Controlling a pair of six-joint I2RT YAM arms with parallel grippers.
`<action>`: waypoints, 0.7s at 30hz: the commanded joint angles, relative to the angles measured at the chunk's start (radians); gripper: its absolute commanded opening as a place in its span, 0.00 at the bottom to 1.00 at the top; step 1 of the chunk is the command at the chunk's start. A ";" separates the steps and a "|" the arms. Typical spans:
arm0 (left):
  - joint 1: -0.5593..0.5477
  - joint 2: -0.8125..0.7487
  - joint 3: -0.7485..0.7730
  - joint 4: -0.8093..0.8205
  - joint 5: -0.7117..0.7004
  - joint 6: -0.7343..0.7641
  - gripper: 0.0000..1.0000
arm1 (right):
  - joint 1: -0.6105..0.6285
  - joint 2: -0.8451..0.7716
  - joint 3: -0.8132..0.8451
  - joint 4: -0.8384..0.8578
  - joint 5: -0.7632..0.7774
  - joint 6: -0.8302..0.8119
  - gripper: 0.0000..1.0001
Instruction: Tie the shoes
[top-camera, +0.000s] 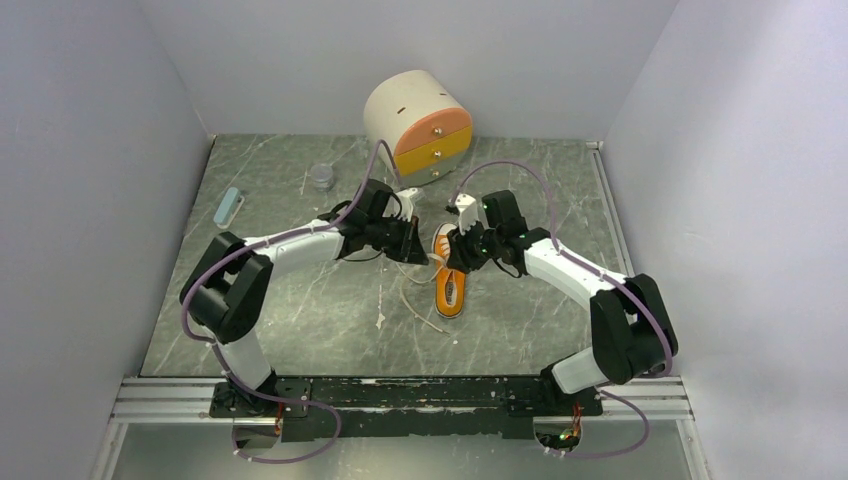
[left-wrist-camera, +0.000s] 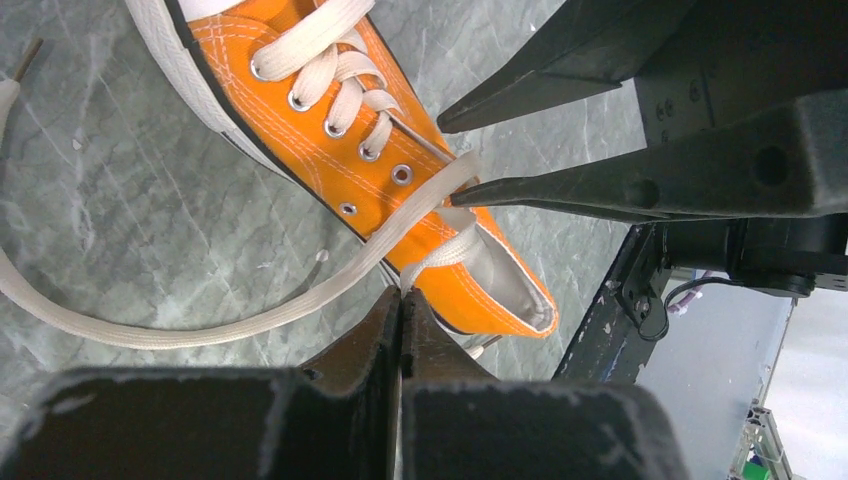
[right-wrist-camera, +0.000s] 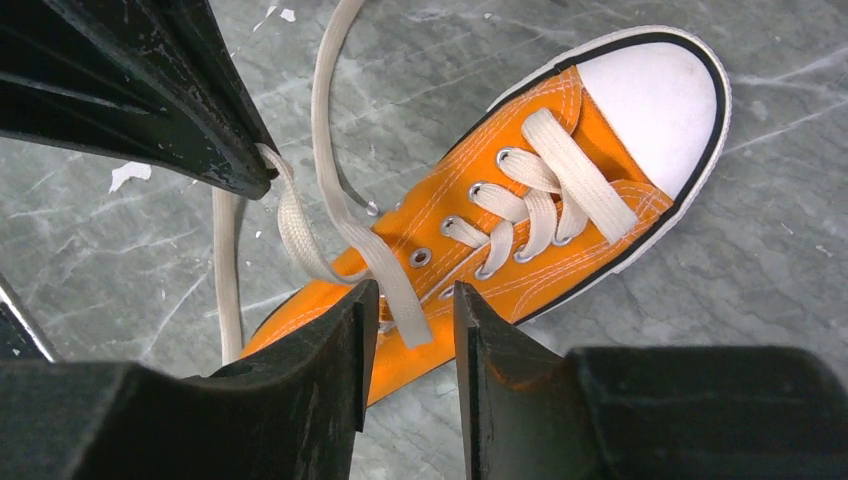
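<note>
Both arms, the left arm (top-camera: 290, 245) and the right arm (top-camera: 570, 268), bend inward, wrists nearly meeting. The orange sneaker (top-camera: 450, 290) lies just beneath both jaws. The left gripper (left-wrist-camera: 401, 297) is clenched on a white lace (right-wrist-camera: 290, 225). The right gripper (right-wrist-camera: 408, 300) is parted around a lace end.

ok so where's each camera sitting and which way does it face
Top: fixed above and behind, looking down at the table; left arm and right arm reach in from the bottom to the shoe.
Left wrist: on the left arm, looking past the left gripper, shut on a lace, at the shoe's side; right gripper upper right.
Right wrist: on the right arm, looking past the open right gripper at the toe cap.
Shared: both wrist views show shoe, lace and the other gripper.
</note>
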 joint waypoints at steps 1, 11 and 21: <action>0.010 0.017 0.041 -0.024 0.027 0.010 0.05 | 0.003 0.003 0.011 0.002 0.013 -0.040 0.37; 0.013 0.087 0.117 -0.069 0.023 0.016 0.05 | 0.005 -0.039 -0.023 0.057 0.009 -0.052 0.01; 0.014 0.245 0.322 -0.137 0.015 0.039 0.06 | 0.002 -0.124 -0.087 0.132 -0.056 -0.063 0.00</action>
